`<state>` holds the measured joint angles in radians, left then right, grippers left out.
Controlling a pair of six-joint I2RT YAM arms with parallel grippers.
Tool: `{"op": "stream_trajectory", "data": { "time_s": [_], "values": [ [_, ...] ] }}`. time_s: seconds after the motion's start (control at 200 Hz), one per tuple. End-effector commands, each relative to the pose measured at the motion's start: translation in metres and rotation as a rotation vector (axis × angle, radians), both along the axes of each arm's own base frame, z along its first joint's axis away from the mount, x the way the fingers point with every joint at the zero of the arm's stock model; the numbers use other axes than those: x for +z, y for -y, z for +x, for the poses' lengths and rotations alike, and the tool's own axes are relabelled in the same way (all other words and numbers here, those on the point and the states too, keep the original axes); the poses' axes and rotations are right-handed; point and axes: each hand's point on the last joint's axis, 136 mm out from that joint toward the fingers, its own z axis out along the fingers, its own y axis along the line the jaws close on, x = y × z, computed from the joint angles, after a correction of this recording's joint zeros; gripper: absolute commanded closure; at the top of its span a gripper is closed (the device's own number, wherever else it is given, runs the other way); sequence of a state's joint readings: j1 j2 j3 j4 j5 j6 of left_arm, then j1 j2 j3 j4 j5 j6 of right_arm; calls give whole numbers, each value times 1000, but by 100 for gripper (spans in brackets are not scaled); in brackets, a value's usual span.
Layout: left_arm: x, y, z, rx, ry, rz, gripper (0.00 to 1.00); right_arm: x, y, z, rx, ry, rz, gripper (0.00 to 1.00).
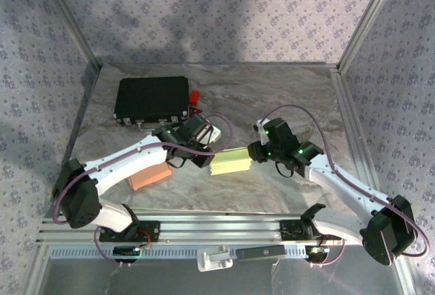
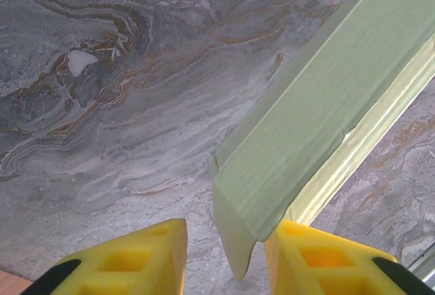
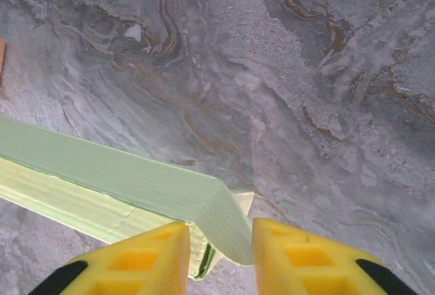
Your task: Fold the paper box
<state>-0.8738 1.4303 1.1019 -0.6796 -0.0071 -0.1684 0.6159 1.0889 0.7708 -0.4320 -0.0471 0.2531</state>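
Closest to us in the left wrist view are two yellow fingers [image 2: 136, 254] of the left gripper [image 2: 224, 244]. They stand apart, with a folded corner of the paper box [image 2: 319, 125] hanging between them. It sits close against the finger toward 3 o'clock, and bare table shows between it and the other finger. In the right wrist view the right gripper [image 3: 221, 240] has its yellow fingers [image 3: 299, 254] straddling the box's [image 3: 122, 179] other end. The card nearly fills that gap, and we cannot tell whether it is pinched or just enclosed.

The overhead view gives us the layout that the wrist views lack. The paper box [image 1: 231, 162] lies just below the middle of the marbled table [image 1: 292, 98], between the left gripper [image 1: 202, 153] at its 9 o'clock and the right gripper [image 1: 255, 152] at its 3 o'clock. A salmon-orange block [image 1: 149, 176] lies at the box's 8 o'clock. A black case [image 1: 151, 98] sits toward 10 o'clock, lid closed, so its contents are hidden. A small red object [image 1: 195, 96] is beside the case at its 3 o'clock.

The wrist views add surface detail. The box is pale green card, long, its panels at angles, with a crisp crease along its top. A lighter yellow-green layer shows along one edge.
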Motion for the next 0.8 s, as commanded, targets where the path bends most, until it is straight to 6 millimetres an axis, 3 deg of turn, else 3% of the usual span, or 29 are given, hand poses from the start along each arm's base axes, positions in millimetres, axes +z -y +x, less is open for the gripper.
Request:
{"op": "stream_trajectory", "data": {
  "time_s": [0.0,0.25,0.45,0.795],
  "values": [
    [0,2,-1,21,-6,-2,68,5,2,2,-1,13,-26,71],
    [-3,11,0,37,-23,-20,78,3,3,3,-13,9,-34,78],
    [1,16,-1,74,-50,-58,79,6,2,2,-22,12,-37,82],
    [8,20,-1,168,-74,-139,60,4,1,1,-24,7,-50,84]
  ]
}}
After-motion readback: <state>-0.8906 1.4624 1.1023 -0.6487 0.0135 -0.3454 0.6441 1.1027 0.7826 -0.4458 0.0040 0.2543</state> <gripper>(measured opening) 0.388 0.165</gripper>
